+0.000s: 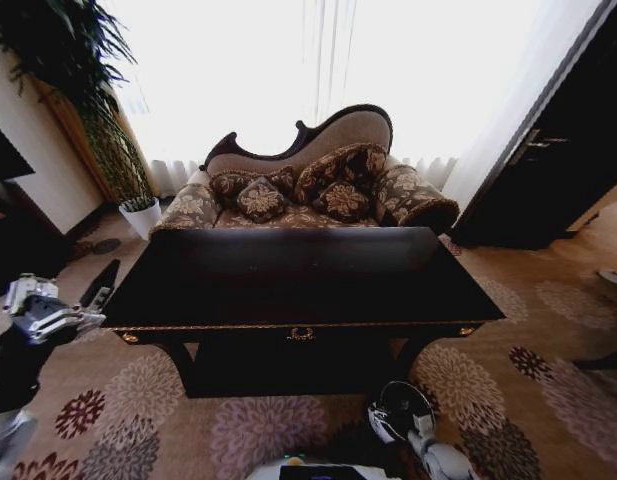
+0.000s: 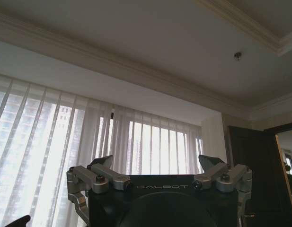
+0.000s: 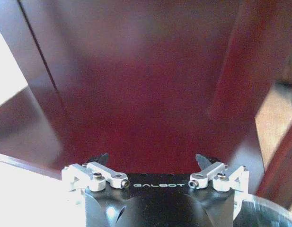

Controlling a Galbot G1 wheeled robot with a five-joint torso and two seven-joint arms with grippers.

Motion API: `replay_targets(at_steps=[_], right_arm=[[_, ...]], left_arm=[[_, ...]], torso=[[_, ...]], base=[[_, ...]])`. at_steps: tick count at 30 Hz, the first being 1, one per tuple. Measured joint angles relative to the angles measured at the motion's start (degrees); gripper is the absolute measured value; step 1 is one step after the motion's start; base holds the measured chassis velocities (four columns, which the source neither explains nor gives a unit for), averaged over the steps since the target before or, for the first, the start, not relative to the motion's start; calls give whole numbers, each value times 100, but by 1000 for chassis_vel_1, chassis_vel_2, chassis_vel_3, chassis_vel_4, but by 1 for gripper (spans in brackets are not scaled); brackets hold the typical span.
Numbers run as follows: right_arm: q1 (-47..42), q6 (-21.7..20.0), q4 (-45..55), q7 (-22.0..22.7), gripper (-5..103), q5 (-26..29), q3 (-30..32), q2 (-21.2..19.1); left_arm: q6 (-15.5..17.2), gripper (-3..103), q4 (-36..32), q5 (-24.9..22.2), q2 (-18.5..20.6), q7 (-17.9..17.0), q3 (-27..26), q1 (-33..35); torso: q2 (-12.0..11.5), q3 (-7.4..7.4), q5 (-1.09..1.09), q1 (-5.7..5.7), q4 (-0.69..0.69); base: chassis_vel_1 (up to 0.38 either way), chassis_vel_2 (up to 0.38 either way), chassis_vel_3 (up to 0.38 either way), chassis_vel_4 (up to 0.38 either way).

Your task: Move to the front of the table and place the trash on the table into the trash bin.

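Two pincers stand wide and empty: our left pincer raised beside the black tabletop, our right pincer low near dark wood. We spot no trash to judge grip.

Head view down on table, left wrist facing ceiling, right wrist close to dark wood

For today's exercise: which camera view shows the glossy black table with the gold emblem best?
The head view: the glossy black table appears whole, top and emblem. The right wrist view has a close dark reddish surface, possibly the table. The left wrist view faces ceiling and curtains.
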Motion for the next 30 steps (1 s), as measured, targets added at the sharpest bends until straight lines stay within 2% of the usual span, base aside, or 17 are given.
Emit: replay_targets(at_steps=[2, 4, 5, 10, 11, 12, 16, 17, 20, 21, 23, 25, 26, 28, 30], right_arm=[[-277, 43, 523, -31, 100, -175, 257, 161], [-580, 44, 1065, -245, 100, -407, 601, 340], [-580, 44, 1065, -245, 100, -407, 601, 340], [-1132, 275, 1728, -1026, 100, -795, 1303, 598], [-1212, 345, 1839, -1216, 100, -808, 1438, 647], [-1212, 345, 1839, -1216, 100, -808, 1438, 647], [-1315, 766, 2257, -2131, 100, -449, 1864, 738], [-1315, 766, 2257, -2131, 100, -449, 1864, 738], [-1209, 1085, 2485, -2788, 100, 368, 2052, 707], [-1209, 1085, 2485, -2788, 100, 368, 2052, 707], [-1132, 1286, 2617, -3255, 100, 1144, 2161, 651], [-1075, 1312, 2773, -3654, 100, 1746, 2274, 604], [-1075, 1312, 2773, -3654, 100, 1746, 2274, 604], [-990, 1305, 2962, -4068, 100, 2384, 2401, 525], [-912, 1209, 3205, -4095, 100, 2849, 2485, 458]], left_arm=[[0, 100, -19, 87, -34, -32, 74, -34], [0, 100, -20, 179, -82, -45, 159, -53], [0, 100, -20, 179, -82, -45, 159, -53], [-12, 100, -19, 245, -141, -50, 279, -94], [-13, 100, -17, 245, -143, -50, 285, -102], [-13, 100, -17, 245, -143, -50, 285, -102], [-33, 100, -16, 245, -200, -50, 225, -76], [-33, 100, -16, 245, -200, -50, 225, -76], [-35, 100, -81, 253, -280, -50, 188, -28], [-35, 100, -81, 253, -280, -50, 188, -28], [-35, 100, -126, 267, -313, -50, 189, -11], [-36, 100, -151, 272, -324, -50, 189, 3], [-36, 100, -151, 272, -324, -50, 189, 3], [-35, 100, -168, 272, -330, -50, 167, 21], [-39, 100, -172, 271, -340, -55, 134, 42]], torso=[[0, 0, 3, 0, 0], [0, 0, 1, 0, 1], [0, 0, 1, 0, 1], [0, 0, 2, 0, 0], [0, 0, 2, 0, -1], [0, 0, 2, 0, -1], [0, 0, 1, 0, 0], [0, 0, 1, 0, 0], [0, 0, 2, 0, 0], [0, 0, 2, 0, 0], [0, 0, 2, 0, 1], [0, 0, 3, 0, 0], [0, 0, 3, 0, 0], [0, 0, 2, 0, 0], [0, 0, 1, 0, 1]], base=[[0, 0, 0, 0], [0, 0, 0, 0], [0, 0, 0, 0], [0, 0, 0, 0], [0, 0, 0, 0], [0, 0, 0, 0], [0, 0, 0, 0], [0, 0, 0, 0], [0, 0, 0, 0], [0, 0, 0, 0], [0, 0, 0, 0], [0, 0, 0, 0], [0, 0, 0, 0], [0, 0, 0, 0], [0, 0, 0, 0]])
